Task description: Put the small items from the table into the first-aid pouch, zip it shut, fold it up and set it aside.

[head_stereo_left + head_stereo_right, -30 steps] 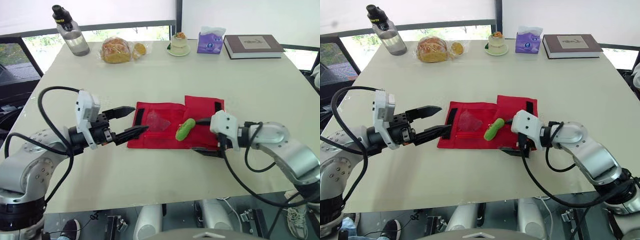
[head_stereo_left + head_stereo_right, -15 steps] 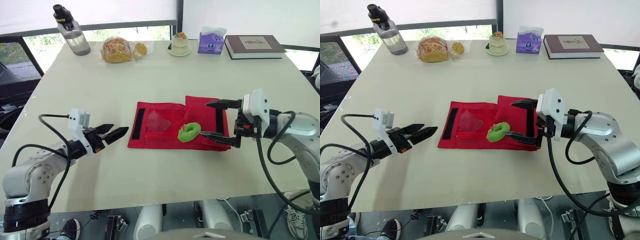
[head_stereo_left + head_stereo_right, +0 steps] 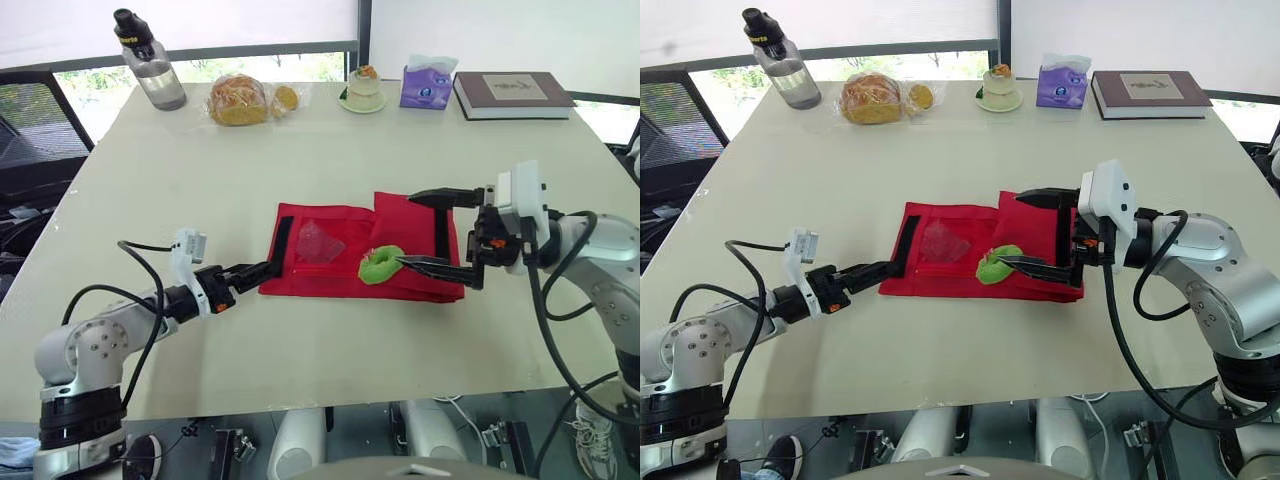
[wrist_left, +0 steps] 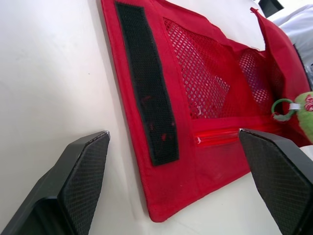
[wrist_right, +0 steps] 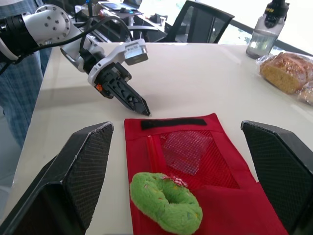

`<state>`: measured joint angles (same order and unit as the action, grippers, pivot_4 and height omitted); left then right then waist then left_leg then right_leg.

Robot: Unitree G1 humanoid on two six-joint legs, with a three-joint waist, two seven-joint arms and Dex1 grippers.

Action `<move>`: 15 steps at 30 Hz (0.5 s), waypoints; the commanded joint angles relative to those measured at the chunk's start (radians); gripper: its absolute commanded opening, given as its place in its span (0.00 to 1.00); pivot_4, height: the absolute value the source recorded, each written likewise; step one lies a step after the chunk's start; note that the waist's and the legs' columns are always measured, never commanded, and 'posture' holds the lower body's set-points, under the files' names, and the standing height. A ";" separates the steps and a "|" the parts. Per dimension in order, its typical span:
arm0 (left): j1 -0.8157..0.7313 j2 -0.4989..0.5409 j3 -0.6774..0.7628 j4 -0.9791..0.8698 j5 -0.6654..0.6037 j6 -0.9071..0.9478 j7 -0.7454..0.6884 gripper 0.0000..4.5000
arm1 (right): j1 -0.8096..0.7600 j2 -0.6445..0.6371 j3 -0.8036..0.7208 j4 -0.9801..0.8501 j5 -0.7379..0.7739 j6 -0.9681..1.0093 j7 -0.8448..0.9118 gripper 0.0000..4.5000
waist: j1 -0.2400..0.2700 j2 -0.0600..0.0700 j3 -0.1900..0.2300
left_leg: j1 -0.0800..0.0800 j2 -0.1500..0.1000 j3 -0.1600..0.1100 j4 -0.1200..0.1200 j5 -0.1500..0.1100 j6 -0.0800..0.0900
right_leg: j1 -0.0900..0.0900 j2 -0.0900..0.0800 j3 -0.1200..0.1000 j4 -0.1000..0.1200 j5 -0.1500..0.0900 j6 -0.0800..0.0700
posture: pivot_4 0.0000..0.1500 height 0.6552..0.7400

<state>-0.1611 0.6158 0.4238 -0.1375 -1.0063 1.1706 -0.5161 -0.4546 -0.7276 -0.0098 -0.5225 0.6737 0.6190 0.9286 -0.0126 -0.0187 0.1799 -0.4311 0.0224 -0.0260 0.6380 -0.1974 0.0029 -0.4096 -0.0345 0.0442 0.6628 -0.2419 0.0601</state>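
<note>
Red fabric marks the first-aid pouch (image 3: 352,228), spread open and flat near the middle of the pale surface (image 3: 300,150). A green plush ring (image 3: 380,265) lies on top of it by the near edge, just beside the mesh pocket (image 3: 318,243) and not inside any compartment; something clear seems to sit behind the mesh. The right pincer (image 3: 436,230) hovers wide open over the pouch's right flap, its lower finger close to the ring, holding nothing. The left pincer (image 3: 258,270) sits low at the pouch's left edge, also spread wide and empty. By my reading the job is at an early stage: the ring needs packing, and zipping, folding and setting aside are not yet done.
</note>
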 commanded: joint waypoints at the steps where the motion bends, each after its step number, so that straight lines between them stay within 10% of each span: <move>1: -0.011 -0.044 0.033 -0.013 -0.129 0.080 0.022 1.00 | -0.020 -0.027 -0.012 -0.035 0.006 0.029 -0.018 0.99 | 0.001 0.000 0.000 | 0.000 0.000 0.000 0.000 0.000 0.000 | 0.000 0.000 0.000 0.000 0.000 0.000 | 1.00 1.00; 15: -0.009 -0.060 0.113 -0.004 -0.263 0.081 0.105 1.00 | -0.093 -0.079 -0.014 -0.088 0.023 0.155 -0.083 0.99 | 0.001 0.000 0.000 | -0.001 0.000 -0.001 0.001 0.000 0.000 | 0.000 0.000 -0.001 0.000 0.000 0.000 | 1.00 1.00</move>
<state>-0.1644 0.5510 0.5042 -0.1314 -1.2355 1.2699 -0.4117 -0.5254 -0.7907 -0.0077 -0.5799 0.6841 0.7727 0.8472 -0.0113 -0.0190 0.1797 -0.4317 0.0221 -0.0266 0.6388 -0.1974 0.0029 -0.4095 -0.0348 0.0437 0.6627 -0.2419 0.0597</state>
